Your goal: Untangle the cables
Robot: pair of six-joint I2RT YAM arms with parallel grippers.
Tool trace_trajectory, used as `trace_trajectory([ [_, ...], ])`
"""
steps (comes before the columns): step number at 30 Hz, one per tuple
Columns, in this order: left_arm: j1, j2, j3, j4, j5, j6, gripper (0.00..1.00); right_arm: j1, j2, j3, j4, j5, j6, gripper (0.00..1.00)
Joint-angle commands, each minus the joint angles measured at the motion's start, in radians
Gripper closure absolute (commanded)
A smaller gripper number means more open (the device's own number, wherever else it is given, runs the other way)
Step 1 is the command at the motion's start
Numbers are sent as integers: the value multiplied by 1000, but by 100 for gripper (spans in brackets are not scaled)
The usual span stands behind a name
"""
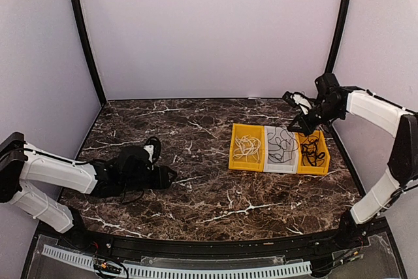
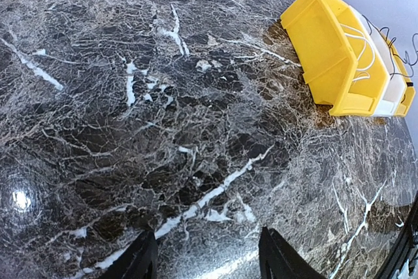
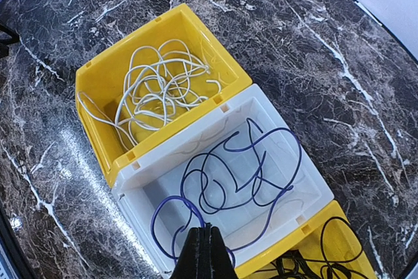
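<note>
Three bins stand side by side at the right of the table. A white cable (image 3: 157,89) lies coiled in the left yellow bin (image 1: 247,127). A dark blue cable (image 3: 261,181) curls inside the white bin (image 1: 281,169), and a black cable (image 1: 313,151) fills the right yellow bin (image 1: 315,172). My right gripper (image 3: 208,228) hangs over the white bin's near edge, shut on a raised loop of the blue cable. Far to the left, my left gripper (image 2: 206,234) rests low over bare marble, open, with nothing between its fingers (image 2: 145,253).
The dark marble table (image 1: 196,187) is ringed by a black frame and pale walls. In the left wrist view the yellow bin (image 2: 326,57) lies far ahead at the upper right. My left arm (image 1: 59,171) stretches along the table's left side.
</note>
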State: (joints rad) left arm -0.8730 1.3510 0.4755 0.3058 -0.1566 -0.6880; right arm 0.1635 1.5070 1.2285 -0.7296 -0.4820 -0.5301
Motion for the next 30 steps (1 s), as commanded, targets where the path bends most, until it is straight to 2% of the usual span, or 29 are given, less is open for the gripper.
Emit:
trace_trajectory([
  [1, 5, 1, 16, 7, 5, -1, 45, 0, 56, -26, 105, -42, 19, 100],
  [13, 4, 27, 20, 12, 11, -10, 45, 30, 262, 7, 252, 14, 90, 100],
  [18, 4, 35, 26, 10, 9, -7, 45, 69, 320, 51, 254, 79, 104, 99],
  [20, 4, 36, 30, 2, 4, -5, 45, 75, 309, 51, 249, 95, 109, 86],
  [25, 3, 24, 51, -41, -26, 20, 44, 74, 211, 38, 213, 158, 116, 69],
  [30, 7, 3, 144, -188, -108, 106, 39, 57, 99, 24, 173, 198, 129, 55],
])
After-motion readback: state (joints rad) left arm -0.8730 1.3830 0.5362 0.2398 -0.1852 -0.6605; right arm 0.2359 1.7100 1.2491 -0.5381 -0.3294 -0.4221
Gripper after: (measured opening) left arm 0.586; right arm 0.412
